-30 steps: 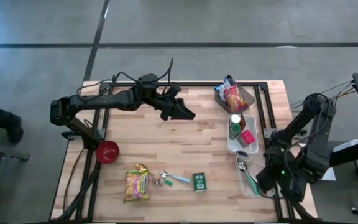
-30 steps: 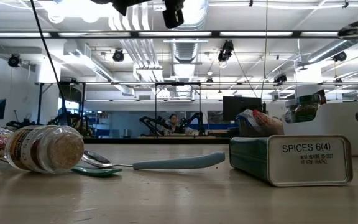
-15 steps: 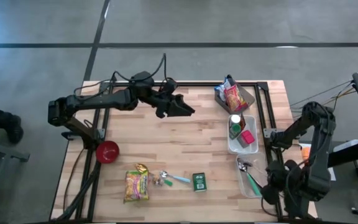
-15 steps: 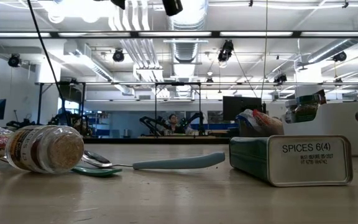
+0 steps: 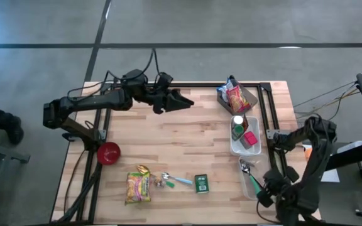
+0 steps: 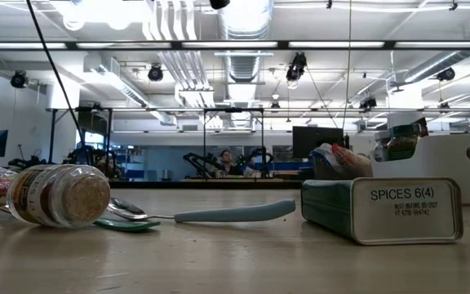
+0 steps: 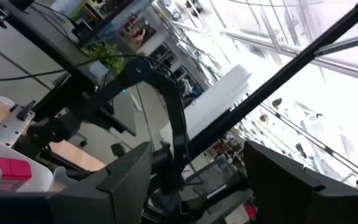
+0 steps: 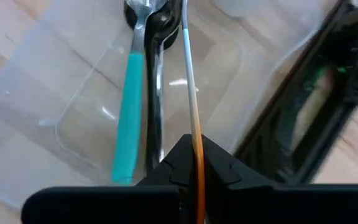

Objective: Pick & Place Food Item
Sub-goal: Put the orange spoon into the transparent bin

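Note:
Near the table's front edge lie a yellow noodle packet (image 5: 138, 187), a small spice jar (image 5: 159, 182) on its side, a teal-handled spoon (image 5: 180, 180) and a green spice tin (image 5: 201, 183). My left gripper (image 5: 180, 101) hangs open and raised over the far middle of the table, nothing between its fingers (image 7: 126, 180). My right gripper (image 5: 264, 196) is low at the near right, over the near end of a clear tray (image 5: 249, 186), shut on a thin silver-and-orange utensil (image 8: 188, 74). My right gripper pinches the utensil's orange handle end (image 8: 196, 146) between its two shut fingers. The fingers slant down from above, and the utensil runs straight out ahead of them. Its silver end reaches over the clear tray, beside the spoon heads there; whether it rests on the tray I cannot tell.
The clear tray holds a teal-handled spoon (image 8: 129, 106) and a dark utensil (image 8: 156, 93). Behind it a white container (image 5: 233, 148) holds a bottle and a pink item, and a far-right tray (image 5: 251, 95) holds snack bags. A red bowl (image 5: 109, 152) sits at the left.
My left gripper has risen and drawn back toward the table's far left, leaving the top of the low view, its tip tipping upward. My right gripper, still shut, has sunk and moved toward the near edge, down to the clear tray's near end.

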